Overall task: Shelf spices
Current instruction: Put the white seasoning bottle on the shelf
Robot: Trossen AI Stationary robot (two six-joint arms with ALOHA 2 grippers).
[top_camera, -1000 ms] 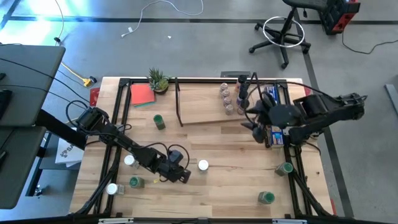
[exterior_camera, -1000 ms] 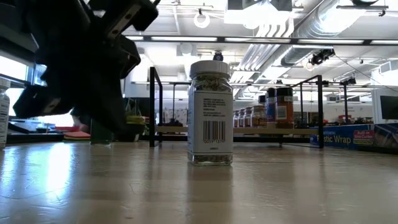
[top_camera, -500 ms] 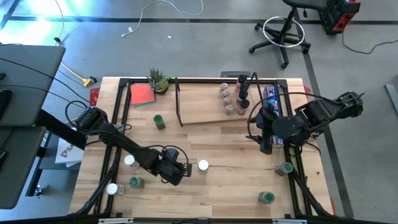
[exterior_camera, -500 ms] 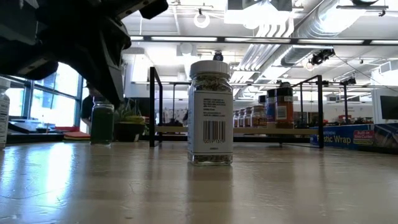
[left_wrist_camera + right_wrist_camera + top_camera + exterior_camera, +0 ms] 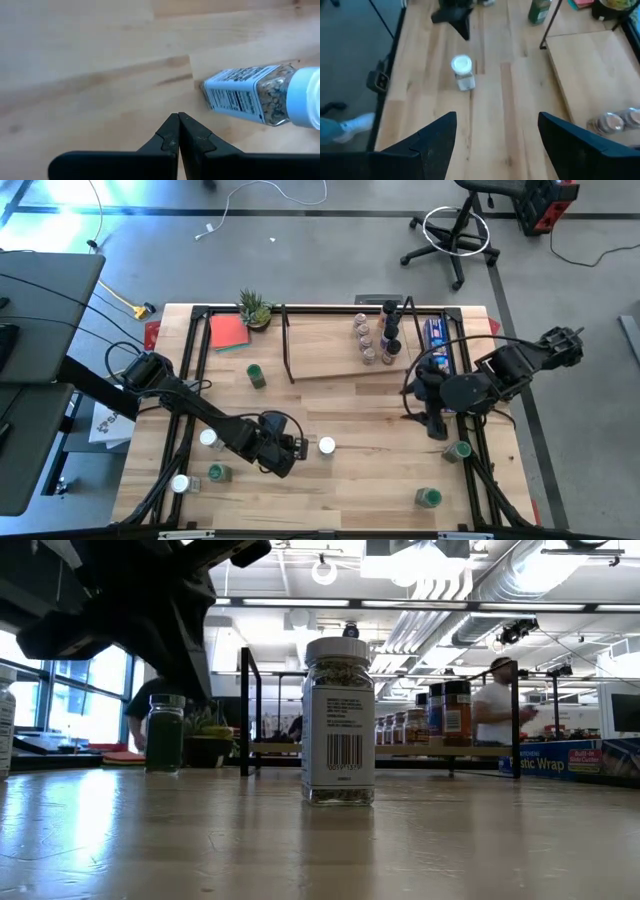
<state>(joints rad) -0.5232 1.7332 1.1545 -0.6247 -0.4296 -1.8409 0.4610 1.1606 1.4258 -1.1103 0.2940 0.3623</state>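
Note:
A white-capped spice jar [image 5: 327, 445] stands upright on the table; it also shows in the low view [image 5: 339, 720] and the left wrist view [image 5: 250, 95]. My left gripper [image 5: 298, 447] is shut and empty just left of it, its fingertips [image 5: 177, 117] clear of the jar. My right gripper [image 5: 418, 402] is open and empty at the table's right, near the shelf's right end; its fingers [image 5: 440, 135] stand wide apart. The shelf [image 5: 330, 348] is at the far middle, with several jars [image 5: 375, 335] on its right end.
Loose jars stand about: a green one [image 5: 256, 375] left of the shelf, some at the near left [image 5: 208, 438], [image 5: 218, 472], some at the near right [image 5: 458, 450], [image 5: 430, 497]. A blue box [image 5: 437, 335], a potted plant [image 5: 255, 308] and a red pad [image 5: 229, 332] are at the far side. People [image 5: 495, 700] are in the room behind.
My right gripper has drawn away from the shelf's right end toward the table's near edge, staying open. My left gripper has risen a little and shifted slightly toward the far side beside the white-capped jar, uncovering the green jar behind it in the low view. The jars have stayed put.

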